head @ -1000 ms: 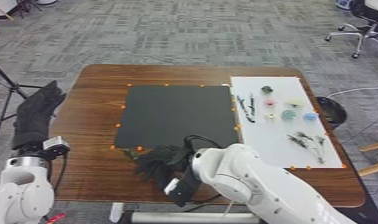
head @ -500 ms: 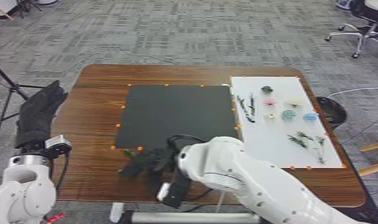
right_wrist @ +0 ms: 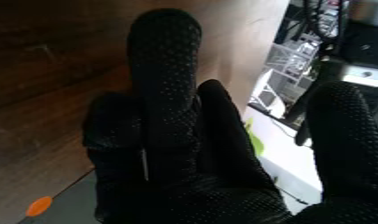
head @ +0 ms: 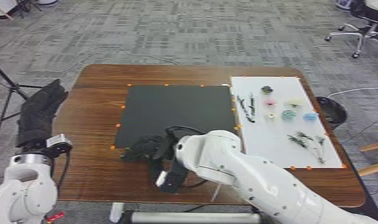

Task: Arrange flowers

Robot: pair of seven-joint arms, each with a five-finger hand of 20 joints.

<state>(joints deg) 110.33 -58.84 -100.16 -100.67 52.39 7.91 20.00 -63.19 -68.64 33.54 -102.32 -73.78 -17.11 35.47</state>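
In the head view, my right hand (head: 146,148) is over the near left corner of the black sheet (head: 174,112). My right hand (right_wrist: 168,120) has one finger stretched long in the right wrist view, its thumb apart from the fingers. A green leaf (right_wrist: 257,140) shows behind a finger, in the gap beside the thumb; what bears it is hidden. My left hand (head: 41,107) stays off the table's left edge, fingers straight. On the white sheet (head: 265,135) lie green sprigs (head: 303,139), a pink flower (head: 270,101), blue flowers (head: 288,115), a dark bloom (head: 266,89) and dark curved pieces (head: 249,111).
Orange markers (head: 119,125) line both sheets on the brown table (head: 88,165). A black bin (head: 330,111) stands beside the table's right edge, and a tripod (head: 9,90) stands on the left. An office chair (head: 368,35) is at the far right.
My right hand has moved away from the table's near edge and slightly left, onto the black sheet's near left corner. The left hand and the flowers on the white sheet have kept their places.
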